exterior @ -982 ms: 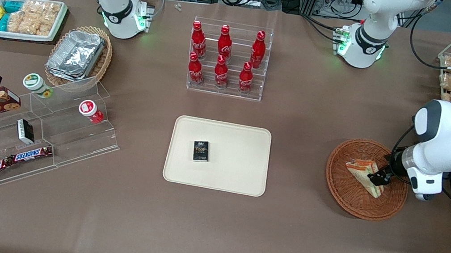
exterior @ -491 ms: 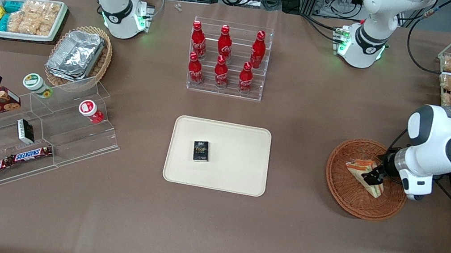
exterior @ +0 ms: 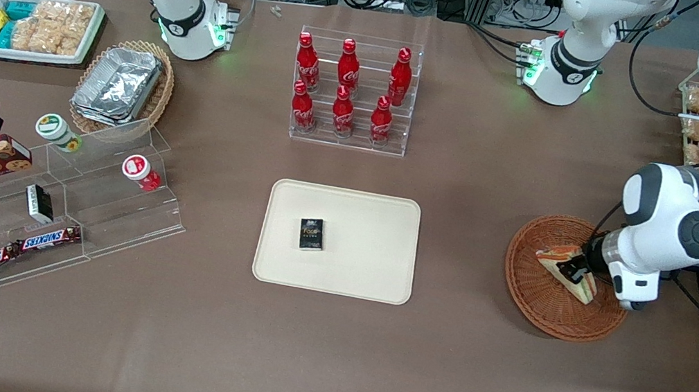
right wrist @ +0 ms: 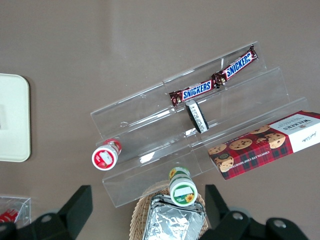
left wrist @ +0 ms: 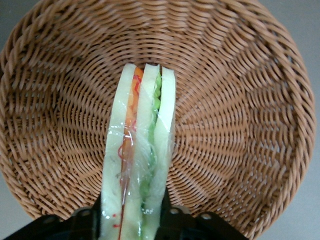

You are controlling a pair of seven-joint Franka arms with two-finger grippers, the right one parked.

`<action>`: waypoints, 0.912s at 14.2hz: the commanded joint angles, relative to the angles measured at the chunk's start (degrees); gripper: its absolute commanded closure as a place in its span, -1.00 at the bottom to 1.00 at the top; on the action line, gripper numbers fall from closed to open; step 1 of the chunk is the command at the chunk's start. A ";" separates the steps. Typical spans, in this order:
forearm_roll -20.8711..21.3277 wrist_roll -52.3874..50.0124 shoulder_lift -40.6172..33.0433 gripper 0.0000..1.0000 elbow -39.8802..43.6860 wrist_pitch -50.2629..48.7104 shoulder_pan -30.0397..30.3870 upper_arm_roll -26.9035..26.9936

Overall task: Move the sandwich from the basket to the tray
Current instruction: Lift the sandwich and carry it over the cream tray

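Reddish-brown woven basket (left wrist: 240, 125), cream tray (exterior: 375, 256), sandwich (left wrist: 142, 150) (orange, green layers)

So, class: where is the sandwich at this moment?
The sandwich is in the basket, at the working arm's end of the table, gripped by the gripper.

arm shell: glossy white, rounded segments
joints: dark grey rings and round caps
gripper (exterior: 574, 272): black fingers under a white hand
cable: black, looping above the gripper
base: green lights
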 commanded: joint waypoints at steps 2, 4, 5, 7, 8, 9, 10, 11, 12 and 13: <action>5.17 -0.02 -1.41 1.00 9.23 -16.37 -3.04 -1.12; 4.73 -0.10 -0.53 1.00 17.68 -25.19 -5.85 -2.87; 4.55 -0.54 0.00 1.00 20.59 -27.14 -7.25 -4.28; 2.02 -0.72 0.09 1.00 23.85 -28.04 -10.42 -6.39; -0.52 -0.72 0.26 1.00 24.22 -28.04 -11.82 -6.57; -2.63 -0.02 0.61 1.00 24.22 -27.34 -14.36 -6.84; -2.39 0.16 2.45 1.00 24.83 -26.55 -17.61 -6.93; -2.04 0.16 4.64 1.00 27.18 -26.11 -21.12 -6.84; -1.08 0.07 7.18 1.00 29.21 -26.02 -23.50 -6.84; 0.41 0.07 9.99 1.00 31.49 -25.84 -25.70 -6.84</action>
